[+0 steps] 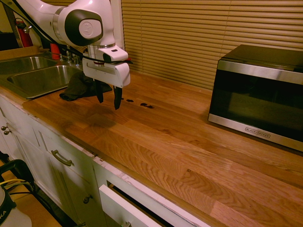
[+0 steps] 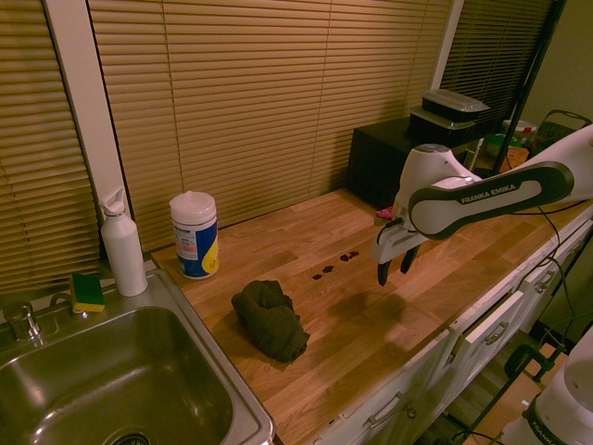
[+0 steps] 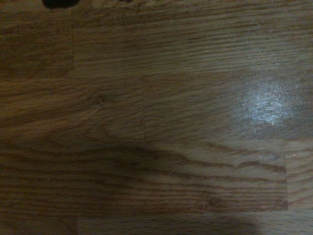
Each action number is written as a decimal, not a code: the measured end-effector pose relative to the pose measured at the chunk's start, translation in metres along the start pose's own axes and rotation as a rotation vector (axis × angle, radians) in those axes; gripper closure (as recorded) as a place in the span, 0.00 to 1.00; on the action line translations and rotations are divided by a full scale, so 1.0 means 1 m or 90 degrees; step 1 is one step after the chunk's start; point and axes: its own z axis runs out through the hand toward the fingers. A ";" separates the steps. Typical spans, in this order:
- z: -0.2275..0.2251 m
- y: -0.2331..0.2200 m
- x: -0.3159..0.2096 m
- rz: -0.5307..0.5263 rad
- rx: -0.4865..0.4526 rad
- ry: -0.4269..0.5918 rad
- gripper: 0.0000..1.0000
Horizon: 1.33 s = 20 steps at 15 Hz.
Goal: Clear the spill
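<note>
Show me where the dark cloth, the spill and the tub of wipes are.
Dark cloth (image 2: pixel 271 322): second exterior view, middle of its crumpled bulk.
Spill (image 2: pixel 328 269): second exterior view, on one blotch in the row.
Tub of wipes (image 2: pixel 195 243): second exterior view, on its label.

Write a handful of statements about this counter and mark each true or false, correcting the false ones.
1. The dark cloth lies on top of the spill. False: it lies apart from the spill, between it and the sink.
2. The gripper is open and holds nothing. True.
3. The wipes canister is lying on its side. False: it stands upright.
4. The sponge sits by the sink, near the white bottle. True.
5. The spill has been wiped away. False: several dark blotches remain on the wooden counter.
</note>
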 end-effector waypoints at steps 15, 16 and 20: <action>-0.048 -0.112 -0.099 -0.044 0.086 0.075 0.00; -0.051 -0.125 -0.107 -0.045 0.090 0.076 0.00; -0.049 -0.172 -0.132 -0.055 0.096 0.080 0.00</action>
